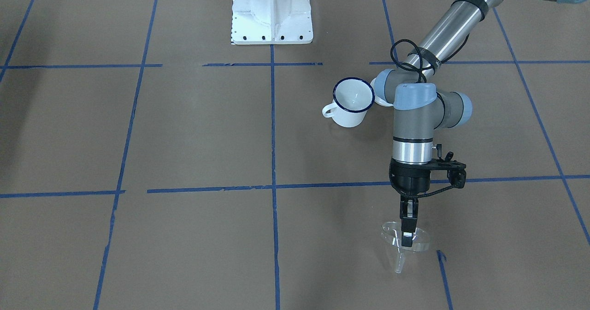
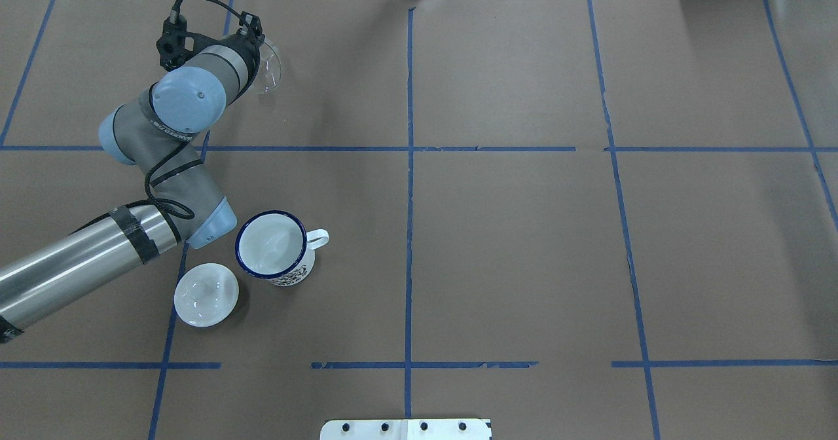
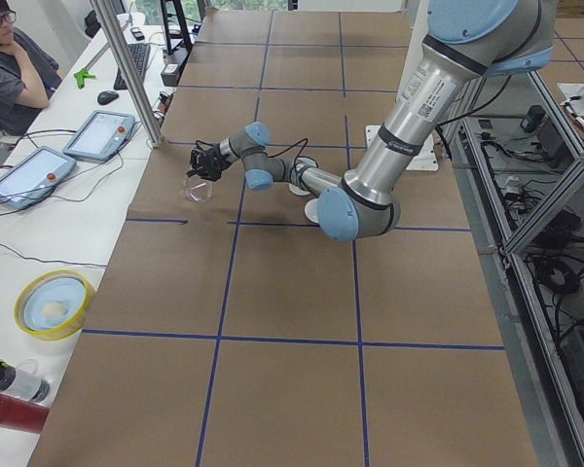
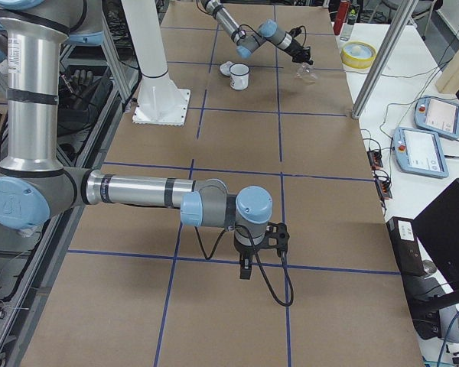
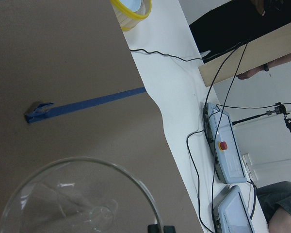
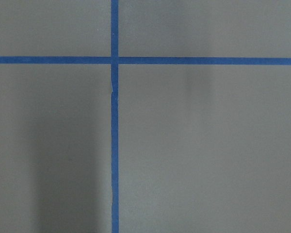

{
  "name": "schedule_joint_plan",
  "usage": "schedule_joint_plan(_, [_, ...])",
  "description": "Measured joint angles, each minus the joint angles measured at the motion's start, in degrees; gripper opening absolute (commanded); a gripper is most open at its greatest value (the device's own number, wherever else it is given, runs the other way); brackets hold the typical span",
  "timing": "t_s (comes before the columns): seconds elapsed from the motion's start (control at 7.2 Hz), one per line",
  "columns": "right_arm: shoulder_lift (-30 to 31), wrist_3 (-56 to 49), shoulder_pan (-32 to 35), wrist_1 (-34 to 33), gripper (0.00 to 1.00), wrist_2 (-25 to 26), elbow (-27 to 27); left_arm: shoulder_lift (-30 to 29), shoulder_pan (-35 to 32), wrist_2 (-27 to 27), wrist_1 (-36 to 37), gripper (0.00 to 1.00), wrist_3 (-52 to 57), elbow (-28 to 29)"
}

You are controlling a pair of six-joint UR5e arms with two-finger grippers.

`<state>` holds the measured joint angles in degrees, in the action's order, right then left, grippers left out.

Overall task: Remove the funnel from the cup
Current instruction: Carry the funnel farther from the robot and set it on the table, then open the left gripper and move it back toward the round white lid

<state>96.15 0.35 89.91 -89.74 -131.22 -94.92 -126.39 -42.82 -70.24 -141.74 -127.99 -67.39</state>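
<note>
The clear funnel (image 1: 405, 244) is out of the cup, tilted, with its spout pointing down just over the brown table near the far edge. My left gripper (image 1: 407, 240) is shut on its rim. The funnel also shows in the overhead view (image 2: 270, 70) and fills the bottom of the left wrist view (image 5: 63, 194). The white cup with the dark blue rim (image 1: 352, 101) stands upright and empty behind my left arm, handle to the side (image 2: 272, 248). My right gripper (image 4: 245, 271) hangs over the table far away; I cannot tell whether it is open or shut.
A white round lid (image 2: 206, 294) lies next to the cup. The robot base (image 1: 272, 14) stands at mid-table. A yellow bowl (image 5: 131, 9), cables and teach pendants (image 5: 225, 150) lie on the white bench just past the table's edge by the funnel.
</note>
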Motion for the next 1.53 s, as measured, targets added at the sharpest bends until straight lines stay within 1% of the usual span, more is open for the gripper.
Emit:
schedule_joint_plan(0.14, [0.00, 0.00, 0.00, 0.00, 1.00, 0.00, 0.00, -0.09, 0.02, 0.05, -0.21, 0.85, 0.33, 0.30])
schedule_joint_plan(0.28, [0.00, 0.00, 0.00, 0.00, 1.00, 0.00, 0.00, -0.07, 0.02, 0.04, -0.24, 1.00, 0.62, 0.38])
schedule_joint_plan(0.56, [0.00, 0.00, 0.00, 0.00, 1.00, 0.00, 0.00, 0.20, -0.04, -0.17, -0.15, 1.00, 3.08, -0.35])
schedule_joint_plan(0.69, [0.00, 0.00, 0.00, 0.00, 1.00, 0.00, 0.00, 0.92, -0.23, -1.45, 0.01, 1.00, 7.67, -2.63])
schedule_joint_plan(0.83, [0.00, 0.00, 0.00, 0.00, 1.00, 0.00, 0.00, 2.98, -0.50, -5.57, 0.27, 1.00, 14.19, -7.10])
schedule_joint_plan(0.97, [0.00, 0.00, 0.00, 0.00, 1.00, 0.00, 0.01, 5.76, -0.98, -11.62, 0.68, 1.00, 20.35, -12.29])
schedule_joint_plan(1.11, [0.00, 0.00, 0.00, 0.00, 1.00, 0.00, 0.03, 9.30, -1.86, -18.58, 3.17, 1.00, 26.18, -18.66])
schedule_joint_plan(1.25, [0.00, 0.00, 0.00, 0.00, 1.00, 0.00, 0.03, 14.06, -2.82, -24.87, 9.29, 1.00, 32.67, -27.45])
schedule_joint_plan(1.39, [0.00, 0.00, 0.00, 0.00, 1.00, 0.00, 0.02, 19.73, -3.45, -29.36, 16.45, 1.00, 40.00, -37.45])
schedule_joint_plan(1.53, [0.00, 0.00, 0.00, 0.00, 1.00, 0.00, 0.00, 25.57, -4.31, -33.14, 21.53, 1.00, 46.20, -45.76])
